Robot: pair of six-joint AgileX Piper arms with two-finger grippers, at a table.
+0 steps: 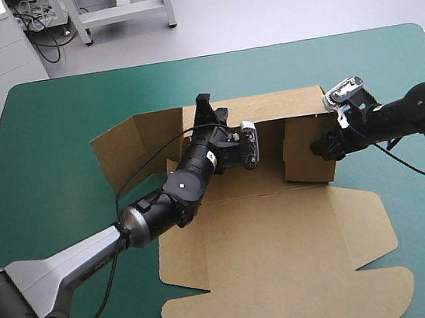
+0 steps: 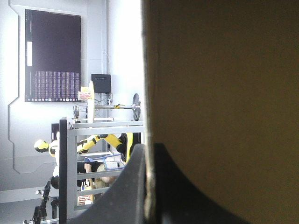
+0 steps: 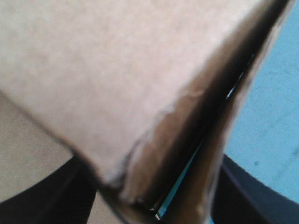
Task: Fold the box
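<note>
Teal-green bench (image 1: 54,148) carrying the brown box (image 1: 288,259), a cut sheet lying at the bench's middle. The lid panel lies flat toward the near edge, while the far wall and the right side wall stand raised and the left side panel tilts outward. Left gripper (image 1: 210,111) reaches over the far wall; in its wrist view the black fingers (image 2: 126,186) are pressed together, pinching the board's edge (image 2: 147,116). Right gripper (image 1: 322,147) meets the right wall, its fingers (image 3: 42,191) spread and straddling the doubled board (image 3: 117,70).
</note>
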